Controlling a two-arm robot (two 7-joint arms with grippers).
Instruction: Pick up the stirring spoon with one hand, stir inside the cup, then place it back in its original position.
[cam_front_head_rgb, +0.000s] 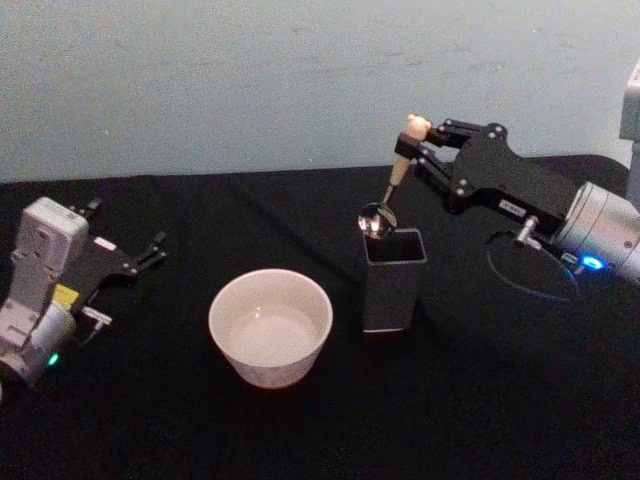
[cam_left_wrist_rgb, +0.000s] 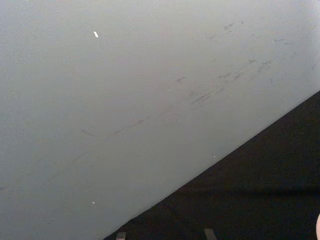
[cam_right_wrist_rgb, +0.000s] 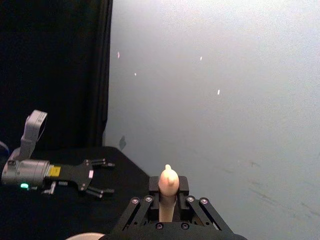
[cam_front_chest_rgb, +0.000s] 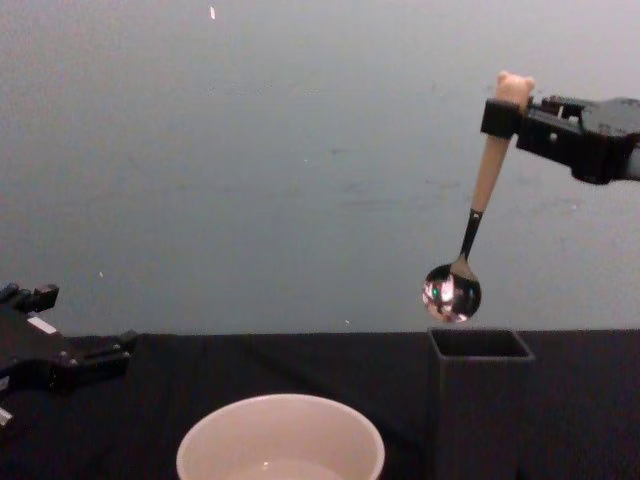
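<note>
Now right gripper (cam_front_chest_rgb: 503, 117) clamped on stirring spoon (cam_front_chest_rgb: 487, 175) handle top; bowl hangs just above holder (cam_front_head_rgb: 392, 280) mouth, seemingly clear. Cup (cam_front_head_rgb: 225, 345) beside holder on counter (cam_front_head_rgb: 480, 400). Left gripper (cam_right_wrist_rgb: 106, 177) parked far left, fingers apart.

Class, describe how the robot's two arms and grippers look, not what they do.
The left gripper and right gripper are black, with angular linkage fingers, on silver-grey cylindrical wrists. The left wrist has a yellow label, a green light and a pale grey box; the right has a blue light.
</note>
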